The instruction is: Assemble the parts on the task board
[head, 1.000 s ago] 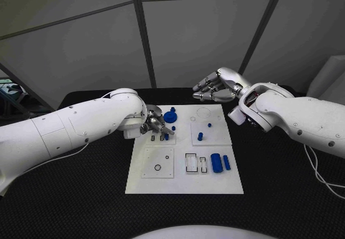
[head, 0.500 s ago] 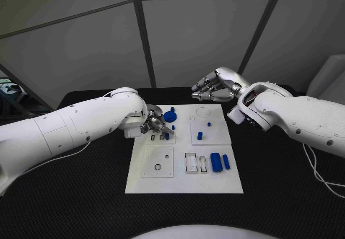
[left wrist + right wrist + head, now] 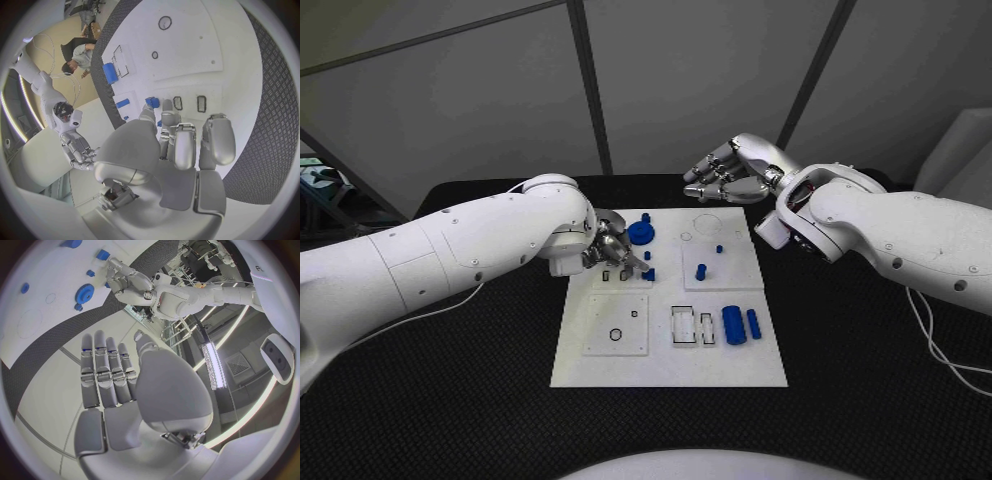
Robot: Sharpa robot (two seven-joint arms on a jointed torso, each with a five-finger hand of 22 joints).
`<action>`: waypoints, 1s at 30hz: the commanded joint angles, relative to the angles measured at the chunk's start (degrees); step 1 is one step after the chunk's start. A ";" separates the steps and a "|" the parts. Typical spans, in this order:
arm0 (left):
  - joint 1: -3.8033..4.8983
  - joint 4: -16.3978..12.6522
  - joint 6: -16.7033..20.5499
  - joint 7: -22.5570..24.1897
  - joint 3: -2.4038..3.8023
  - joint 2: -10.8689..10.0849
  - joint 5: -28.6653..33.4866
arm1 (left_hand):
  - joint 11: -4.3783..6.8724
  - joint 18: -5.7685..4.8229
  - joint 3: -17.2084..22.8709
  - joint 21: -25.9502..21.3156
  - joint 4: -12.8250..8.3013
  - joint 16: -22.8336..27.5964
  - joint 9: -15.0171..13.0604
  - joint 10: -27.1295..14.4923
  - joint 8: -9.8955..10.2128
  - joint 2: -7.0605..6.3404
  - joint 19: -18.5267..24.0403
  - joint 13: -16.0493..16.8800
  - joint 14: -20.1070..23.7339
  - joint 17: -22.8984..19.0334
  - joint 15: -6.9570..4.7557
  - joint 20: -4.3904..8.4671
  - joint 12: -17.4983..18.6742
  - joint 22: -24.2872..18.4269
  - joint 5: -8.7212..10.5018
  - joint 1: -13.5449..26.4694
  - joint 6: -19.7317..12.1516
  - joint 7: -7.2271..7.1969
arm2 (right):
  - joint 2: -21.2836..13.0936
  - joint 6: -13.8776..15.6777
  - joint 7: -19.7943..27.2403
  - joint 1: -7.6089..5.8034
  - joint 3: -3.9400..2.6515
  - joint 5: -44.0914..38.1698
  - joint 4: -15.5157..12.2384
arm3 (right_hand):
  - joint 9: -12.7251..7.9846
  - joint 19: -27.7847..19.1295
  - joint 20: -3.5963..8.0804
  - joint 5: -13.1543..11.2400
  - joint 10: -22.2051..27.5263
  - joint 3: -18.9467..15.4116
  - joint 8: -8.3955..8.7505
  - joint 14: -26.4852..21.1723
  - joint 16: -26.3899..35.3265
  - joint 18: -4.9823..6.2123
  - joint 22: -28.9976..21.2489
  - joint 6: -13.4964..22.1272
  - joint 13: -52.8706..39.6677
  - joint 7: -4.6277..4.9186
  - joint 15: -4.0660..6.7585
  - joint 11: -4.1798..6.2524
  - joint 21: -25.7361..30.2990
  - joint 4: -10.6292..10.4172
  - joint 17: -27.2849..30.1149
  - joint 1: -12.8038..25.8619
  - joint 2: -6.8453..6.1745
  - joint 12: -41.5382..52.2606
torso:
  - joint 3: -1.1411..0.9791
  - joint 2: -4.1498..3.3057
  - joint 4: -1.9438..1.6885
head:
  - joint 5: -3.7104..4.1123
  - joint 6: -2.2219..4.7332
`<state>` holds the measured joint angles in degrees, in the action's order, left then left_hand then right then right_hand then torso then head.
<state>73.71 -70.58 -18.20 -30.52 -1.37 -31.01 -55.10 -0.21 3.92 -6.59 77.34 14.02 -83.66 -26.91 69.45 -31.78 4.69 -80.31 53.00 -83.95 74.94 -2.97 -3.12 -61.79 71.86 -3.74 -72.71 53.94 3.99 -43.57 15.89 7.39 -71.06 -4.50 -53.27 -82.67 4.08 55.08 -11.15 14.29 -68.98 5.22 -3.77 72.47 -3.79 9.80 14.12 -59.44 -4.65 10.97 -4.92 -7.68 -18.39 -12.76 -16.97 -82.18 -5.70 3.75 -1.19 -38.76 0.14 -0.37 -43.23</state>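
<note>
One small blue part (image 3: 648,273) at left robot hand (image 3: 615,252) fingertips, grip unclear.

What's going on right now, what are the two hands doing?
Left hand down at the white board, fingers by a small blue piece; grip unclear. Right hand raised behind board, holding nothing. Nothing in the way.
</note>
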 commanded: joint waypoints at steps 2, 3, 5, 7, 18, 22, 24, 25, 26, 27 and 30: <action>0.11 0.16 -1.45 -0.60 0.01 0.09 -0.32 | 0.27 0.11 0.47 0.26 -0.57 0.34 -0.31 0.47 -0.35 0.09 -0.39 0.25 -3.41 7.84 -0.41 0.11 -0.46 0.15 -0.16 -1.09 -0.48 -0.05 | 0.08 -0.51 0.14 -0.10 -0.03 -0.07 -0.01 | 0.07 0.21 -0.33 0.27 0.36 -0.40 -0.12 -0.37 0.15 0.68 -0.10 0.23 0.08 0.19 0.14 0.20 0.24 0.03 0.10 0.12 0.64 0.30 | 0.01 0.01 -0.02 | 0.00 -0.03; 0.11 0.18 -1.51 -0.60 0.01 0.10 -0.36 | 0.30 0.11 0.65 0.29 -0.71 0.32 -0.40 0.50 -0.41 0.14 -0.40 0.30 -3.42 7.87 -0.43 0.13 -0.49 0.22 -0.16 -1.31 -0.50 -0.09 | 0.08 -0.52 0.14 -0.10 -0.03 -0.07 -0.01 | 0.07 0.21 -0.33 0.27 0.36 -0.40 -0.12 -0.37 0.15 0.68 -0.10 0.23 0.08 0.19 0.14 0.20 0.24 0.03 0.10 0.12 0.64 0.30 | 0.01 0.00 -0.02 | 0.02 -0.05; 0.11 0.23 -1.68 -0.63 0.01 0.15 -0.48 | 0.40 0.09 1.21 0.35 -1.17 0.29 -0.67 0.60 -0.56 0.27 -0.42 0.46 -3.45 7.93 -0.51 0.18 -0.60 0.35 -0.17 -2.00 -0.59 -0.19 | 0.10 -0.58 0.14 -0.10 -0.03 -0.07 0.00 | 0.07 0.21 -0.33 0.27 0.36 -0.40 -0.12 -0.37 0.15 0.68 -0.10 0.23 0.08 0.19 0.14 0.20 0.24 0.03 0.10 0.12 0.64 0.30 | 0.01 0.00 -0.01 | 0.02 -0.07; 0.11 0.26 -1.78 -0.64 0.00 0.20 -0.57 | 0.45 0.08 1.56 0.39 -1.46 0.30 -0.84 0.65 -0.63 0.27 -0.44 0.55 -3.46 7.95 -0.55 0.22 -0.65 0.46 -0.16 -2.39 -0.68 -0.24 | 0.11 -0.62 0.14 -0.10 -0.03 -0.07 -0.01 | 0.07 0.21 -0.33 0.27 0.36 -0.40 -0.12 -0.37 0.15 0.68 -0.10 0.23 0.08 0.19 0.14 0.20 0.24 0.03 0.10 0.12 0.64 0.30 | -0.01 0.00 0.00 | 0.02 -0.05; 0.11 -0.14 -0.87 -0.55 0.00 0.01 -0.69 | 0.44 0.07 1.74 0.43 -1.42 0.23 -1.00 0.74 -0.69 0.28 -0.46 0.68 -3.50 8.05 -0.57 0.25 -0.74 0.55 -0.11 -2.31 -0.73 -0.20 | 0.03 -0.79 0.04 -0.10 -0.02 -0.07 0.03 | 0.08 0.23 -0.33 0.29 0.35 -0.39 -0.13 -0.38 0.15 0.68 -0.14 0.22 0.10 0.17 0.14 0.22 0.30 0.07 0.14 0.05 0.74 0.31 | -0.01 0.06 -0.08 | -0.05 -0.06; 0.11 -0.31 -0.46 -0.48 0.00 -0.10 -0.69 | 0.43 0.06 1.77 0.45 -1.28 0.17 -1.08 0.81 -0.73 0.28 -0.46 0.77 -3.53 8.13 -0.57 0.26 -0.82 0.60 -0.10 -2.10 -0.73 -0.19 | 0.11 -0.91 -0.01 -0.10 -0.02 -0.07 0.18 | 0.09 0.25 -0.34 0.31 0.35 -0.38 -0.14 -0.39 0.14 0.69 -0.18 0.19 0.12 0.15 0.14 0.23 0.36 0.12 0.18 -0.04 0.81 0.32 | -0.01 0.09 -0.06 | -0.08 -0.09; 0.10 -0.47 -0.26 -0.45 0.00 -0.21 -0.70 | 0.43 0.06 1.77 0.45 -1.28 0.17 -1.08 0.81 -0.73 0.28 -0.46 0.77 -3.53 8.13 -0.57 0.26 -0.82 0.60 -0.10 -2.10 -0.73 -0.19 | 0.13 -0.96 -0.04 -0.10 -0.02 -0.07 0.26 | 0.10 0.28 -0.33 0.32 0.35 -0.37 -0.16 -0.39 0.14 0.69 -0.21 0.16 0.14 0.13 0.15 0.25 0.40 0.16 0.21 -0.10 0.85 0.33 | 0.00 0.08 -0.04 | -0.07 -0.10; 0.10 -0.56 -0.19 -0.43 0.00 -0.28 -0.70 | 0.43 0.06 1.77 0.45 -1.28 0.17 -1.08 0.81 -0.73 0.28 -0.46 0.77 -3.53 8.13 -0.57 0.26 -0.82 0.60 -0.10 -2.10 -0.73 -0.19 | 0.14 -0.97 -0.08 -0.10 -0.01 -0.07 0.29 | 0.11 0.31 -0.33 0.33 0.34 -0.36 -0.18 -0.38 0.13 0.70 -0.24 0.11 0.16 0.11 0.17 0.27 0.44 0.22 0.24 -0.19 0.91 0.35 | 0.01 0.05 -0.03 | -0.07 -0.06; 0.10 -0.69 -0.08 -0.42 0.00 -0.39 -0.69 | 0.43 0.06 1.77 0.46 -1.26 0.15 -1.09 0.82 -0.74 0.29 -0.47 0.78 -3.54 8.15 -0.57 0.26 -0.83 0.61 -0.10 -2.08 -0.73 -0.19 | 0.15 -1.01 -0.13 -0.10 -0.01 -0.07 0.34 | 0.12 0.35 -0.32 0.34 0.30 -0.33 -0.20 -0.34 0.11 0.71 -0.27 0.07 0.17 0.08 0.19 0.29 0.47 0.28 0.27 -0.29 0.96 0.37 | 0.01 0.05 -0.03 | -0.07 -0.05; 0.10 -0.85 0.04 -0.40 0.00 -0.53 -0.69 | 0.43 0.05 1.80 0.49 -1.20 0.08 -1.13 0.86 -0.77 0.31 -0.50 0.81 -3.57 8.23 -0.57 0.26 -0.86 0.68 -0.10 -1.99 -0.72 -0.20 | 0.16 -1.06 -0.20 -0.10 -0.01 -0.08 0.39 | 0.13 0.43 -0.30 0.35 0.25 -0.30 -0.22 -0.28 0.08 0.73 -0.30 0.03 0.19 0.05 0.23 0.34 0.51 0.38 0.30 -0.45 1.02 0.40 | 0.04 0.02 -0.02 | -0.07 -0.02; 0.09 -1.50 0.49 -0.34 0.00 -1.09 -0.67 | 0.44 0.06 1.86 0.45 -1.17 0.08 -1.17 0.87 -0.79 0.37 -0.46 0.79 -3.58 8.23 -0.57 0.27 -0.85 0.62 -0.12 -1.96 -0.71 -0.22 | 0.20 -1.24 -0.53 -0.09 0.01 -0.66 0.53 | 0.16 0.88 -0.13 0.46 0.04 0.12 -0.24 0.01 0.01 0.75 -0.45 -0.13 0.34 -0.08 0.42 0.47 0.66 1.08 0.50 -1.58 1.25 0.49 | 0.07 0.03 -0.05 | -0.01 0.08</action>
<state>73.71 -71.73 -18.53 -30.58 -1.38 -31.90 -55.45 0.20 3.92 -4.96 77.57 12.72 -83.66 -28.00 69.86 -32.45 4.83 -80.45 53.76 -84.15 74.94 -3.17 -2.97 -62.30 72.49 -3.74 -74.66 53.74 3.78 -43.44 15.22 7.12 -71.06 -4.47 -53.34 -82.16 4.15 55.58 -11.19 14.60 -68.77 5.36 -3.77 72.47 -3.79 9.80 13.71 -59.44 -4.37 10.97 -4.92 -7.46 -18.07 -11.97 -16.52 -83.49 -4.40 3.97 -1.18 -38.69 0.07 -0.44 -43.24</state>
